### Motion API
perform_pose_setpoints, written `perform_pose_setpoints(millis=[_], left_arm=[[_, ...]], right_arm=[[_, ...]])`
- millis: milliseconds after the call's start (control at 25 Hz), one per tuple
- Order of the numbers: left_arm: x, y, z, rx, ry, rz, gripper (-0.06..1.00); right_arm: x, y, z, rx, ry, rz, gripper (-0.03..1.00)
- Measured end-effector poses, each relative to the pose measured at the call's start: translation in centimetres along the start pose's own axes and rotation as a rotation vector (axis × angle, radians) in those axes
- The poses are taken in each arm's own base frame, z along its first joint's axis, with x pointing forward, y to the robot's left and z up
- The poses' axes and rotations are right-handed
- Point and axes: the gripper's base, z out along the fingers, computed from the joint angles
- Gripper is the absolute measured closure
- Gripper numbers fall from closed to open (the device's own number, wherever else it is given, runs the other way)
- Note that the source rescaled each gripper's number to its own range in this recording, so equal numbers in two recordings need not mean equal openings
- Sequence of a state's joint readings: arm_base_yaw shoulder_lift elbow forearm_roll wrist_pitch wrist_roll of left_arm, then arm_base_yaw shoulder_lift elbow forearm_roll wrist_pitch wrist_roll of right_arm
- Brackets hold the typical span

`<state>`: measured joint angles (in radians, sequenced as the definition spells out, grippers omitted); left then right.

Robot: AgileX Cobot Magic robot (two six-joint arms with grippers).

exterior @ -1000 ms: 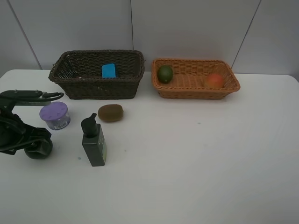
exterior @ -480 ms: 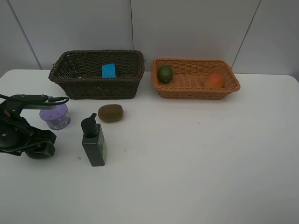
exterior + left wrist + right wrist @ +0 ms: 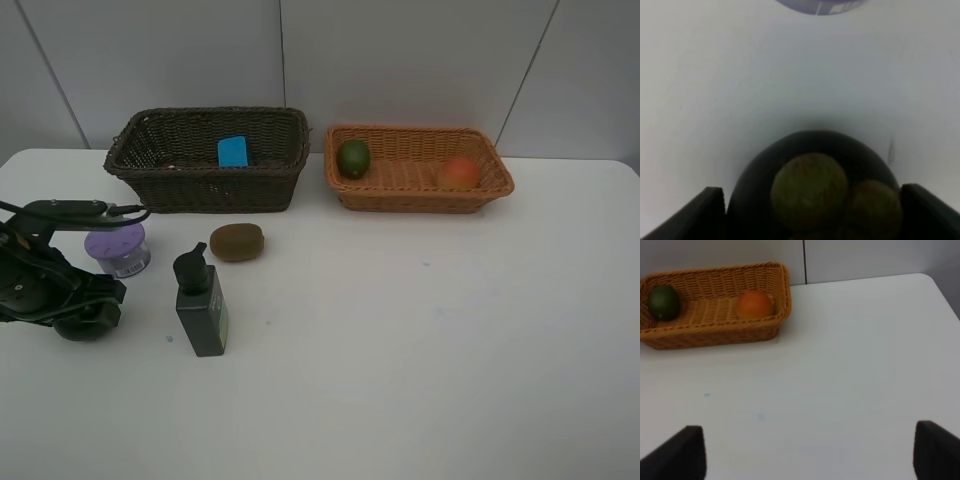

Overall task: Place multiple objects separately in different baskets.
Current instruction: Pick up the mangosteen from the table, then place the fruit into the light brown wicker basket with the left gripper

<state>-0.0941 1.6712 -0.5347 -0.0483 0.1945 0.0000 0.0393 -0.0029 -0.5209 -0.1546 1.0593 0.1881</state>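
dark brown wicker basket (image 3: 200, 190), woven | blue eraser block (image 3: 232, 152) | orange-tan wicker basket (image 3: 420, 198), woven | green fruit (image 3: 353, 158) at its 9 o'clock | orange-red fruit (image 3: 459, 172) at 3 o'clock | brown kiwi (image 3: 237, 242) | purple-lidded jar (image 3: 117, 245) | dark green pump bottle (image 3: 201, 305), black pump | mangosteen (image 3: 812, 185) near-black, olive-brown top lobes | white table (image 3: 420, 350)

The dark brown basket (image 3: 200, 190) and the orange-tan basket (image 3: 420, 199) are showing rough woven wicker. The table (image 3: 420, 350) is presenting a smooth, matt white surface. The kiwi (image 3: 237, 242) is looking fuzzy; the pump bottle (image 3: 203, 318) is showing smooth dark plastic.
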Motion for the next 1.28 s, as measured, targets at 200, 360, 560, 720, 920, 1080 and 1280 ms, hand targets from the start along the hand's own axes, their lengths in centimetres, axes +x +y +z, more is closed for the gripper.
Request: perform_pose_setpoints(millis=[200, 360, 560, 720, 920, 1080, 1280], left_arm=[[0.0, 0.0, 0.0, 0.0, 0.006, -0.002, 0.27], [0.1, 0.0, 0.0, 0.001, 0.01, -0.002, 0.26], [0.1, 0.0, 0.0, 0.001, 0.014, -0.004, 0.26], [0.2, 0.0, -1.1, 0.004, 0.022, -0.005, 0.26], [-0.3, -0.3, -5.2, 0.024, -0.021, -0.013, 0.26], [-1.7, -0.7, -10.4, 0.063, -0.108, 0.025, 0.26], [-5.2, -2.3, -17.2, 0.119, -0.322, 0.133, 0.26]], right_arm=[[0.0, 0.0, 0.0, 0.0, 0.0, 0.0, -0.03], [0.0, 0.0, 0.0, 0.0, 0.0, 0.0, -0.03], [0.0, 0.0, 0.0, 0.0, 0.0, 0.0, -0.03], [0.0, 0.0, 0.0, 0.0, 0.0, 0.0, -0.03], [0.0, 0.0, 0.0, 0.0, 0.0, 0.0, -0.03], [0.0, 0.0, 0.0, 0.0, 0.0, 0.0, -0.03], [0.0, 0.0, 0.0, 0.0, 0.0, 0.0, -0.03]])
